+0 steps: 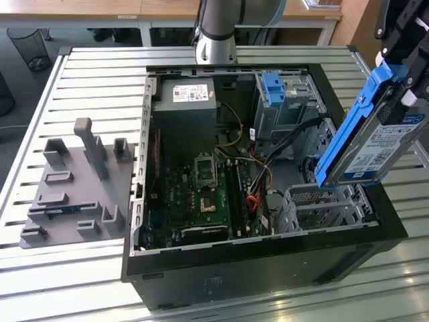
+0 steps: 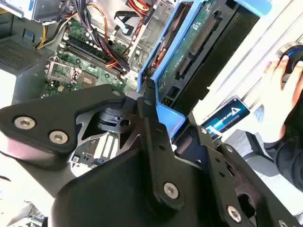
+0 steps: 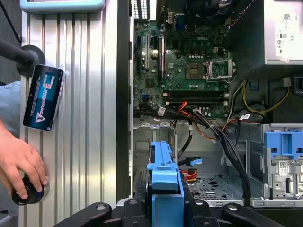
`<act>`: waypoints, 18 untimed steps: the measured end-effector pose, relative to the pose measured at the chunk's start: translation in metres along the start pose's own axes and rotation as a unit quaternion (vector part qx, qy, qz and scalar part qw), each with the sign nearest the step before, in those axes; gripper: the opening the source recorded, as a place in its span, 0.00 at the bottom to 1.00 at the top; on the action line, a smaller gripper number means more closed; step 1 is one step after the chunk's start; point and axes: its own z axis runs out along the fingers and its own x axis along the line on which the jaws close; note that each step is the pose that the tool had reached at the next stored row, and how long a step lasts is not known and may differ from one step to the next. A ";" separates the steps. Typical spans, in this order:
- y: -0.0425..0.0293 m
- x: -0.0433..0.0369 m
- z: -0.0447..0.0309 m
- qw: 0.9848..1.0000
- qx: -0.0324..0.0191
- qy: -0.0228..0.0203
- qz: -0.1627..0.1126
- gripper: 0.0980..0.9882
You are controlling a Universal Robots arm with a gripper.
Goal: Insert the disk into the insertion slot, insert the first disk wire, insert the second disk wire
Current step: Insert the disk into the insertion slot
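Holding the disk over the open case

Item: the disk, in its blue frame, with the gripper fingers clamped on the frame's upper end.
Position: in the air at the exterior view's right edge of the computer case, just above the insertion slot and apart from it.
Orientation: long axis steep and tilted. The lower end points down towards the cage and the labelled face is turned outward.
Rationale (judged): the high grip leaves the lower end free to enter, and the tilt suggests it is being lined up with the slot.
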 end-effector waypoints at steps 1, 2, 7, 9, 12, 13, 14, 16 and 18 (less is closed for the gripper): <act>0.0000 0.0000 0.0000 1.000 0.000 0.000 0.000 0.30; 0.0000 0.0000 0.0000 1.000 0.000 0.000 0.000 0.30; 0.0000 0.0000 0.0000 1.000 0.000 0.000 0.000 0.30; 0.0007 0.0000 0.0003 1.000 0.002 0.000 0.000 0.30; 0.0024 0.0001 0.0010 1.000 0.008 0.000 0.000 0.30; 0.0031 0.0001 0.0013 1.000 0.009 0.000 0.000 0.30; 0.0038 0.0000 0.0016 1.000 0.011 0.000 0.000 0.30; 0.0070 0.0001 0.0028 1.000 0.019 0.000 0.000 0.30; 0.0148 -0.0005 0.0046 1.000 0.024 0.000 0.000 0.30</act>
